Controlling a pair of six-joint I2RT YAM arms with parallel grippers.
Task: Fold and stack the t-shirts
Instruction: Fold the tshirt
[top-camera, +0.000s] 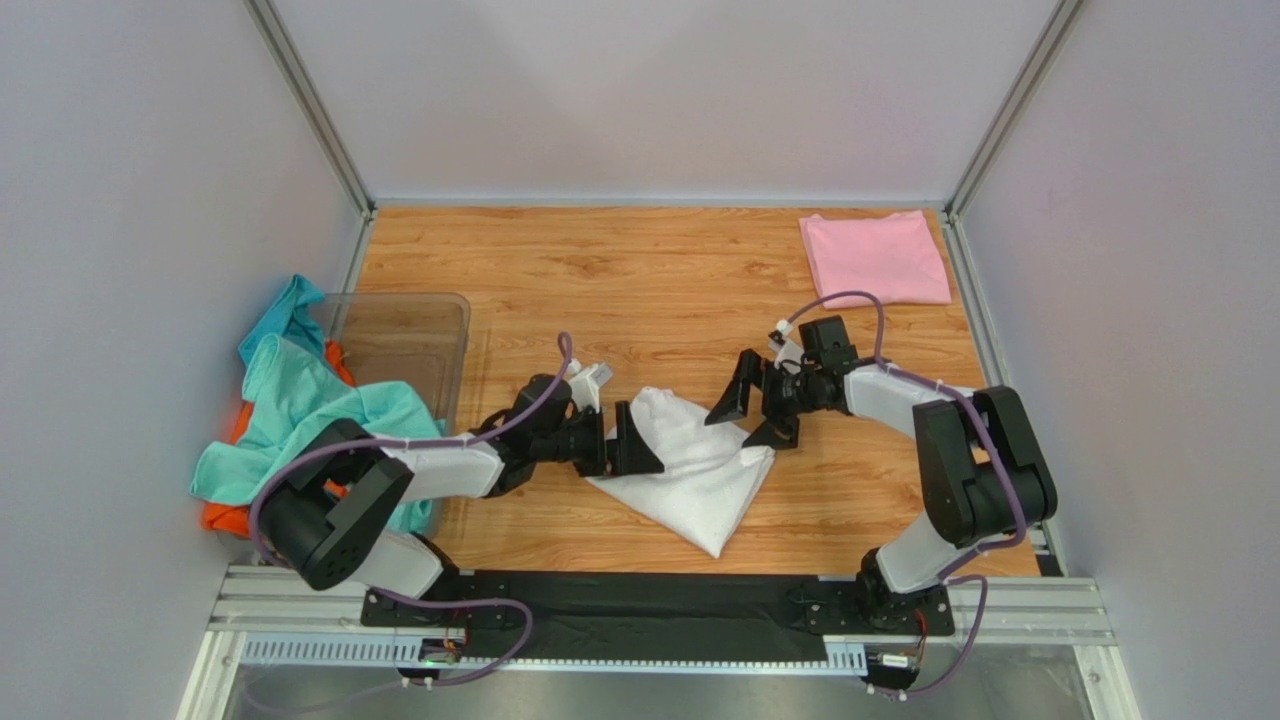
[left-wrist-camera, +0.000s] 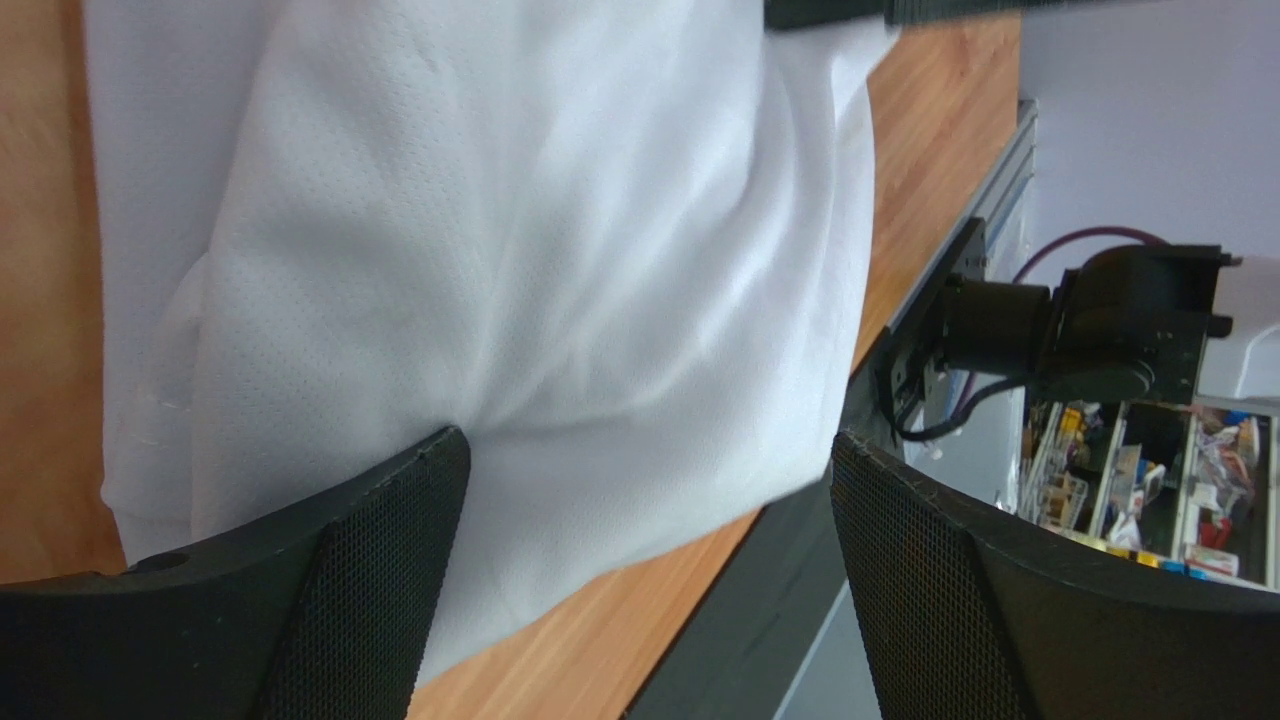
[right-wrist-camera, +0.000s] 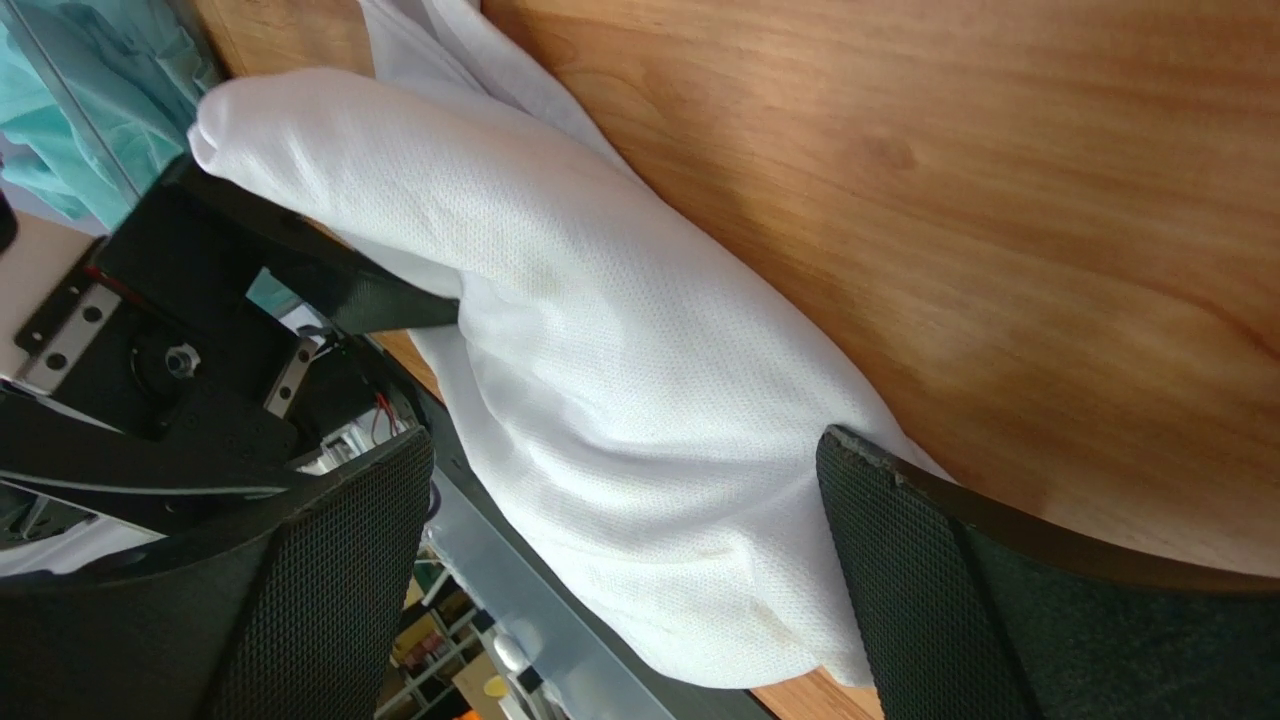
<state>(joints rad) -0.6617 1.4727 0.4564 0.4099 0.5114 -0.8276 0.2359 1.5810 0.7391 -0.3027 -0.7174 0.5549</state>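
A white t-shirt (top-camera: 694, 462) lies partly folded and bunched near the middle front of the table, between the two arms. My left gripper (top-camera: 637, 447) is at its left end, jaws wide open, with the cloth (left-wrist-camera: 526, 225) humped against one finger (right-wrist-camera: 368, 300). My right gripper (top-camera: 753, 414) hovers at the shirt's upper right edge, also open, the white cloth (right-wrist-camera: 601, 300) lying below its spread fingers. A pale pink t-shirt (top-camera: 875, 255) lies folded at the back right corner. Teal t-shirts (top-camera: 308, 405) and an orange one (top-camera: 226, 518) spill over the left edge.
A clear plastic bin (top-camera: 403, 333) stands at the left, with the teal cloth draped over its near side. The wooden table (top-camera: 631, 285) is walled at left, back and right. A metal rail (top-camera: 661, 612) runs along the front edge.
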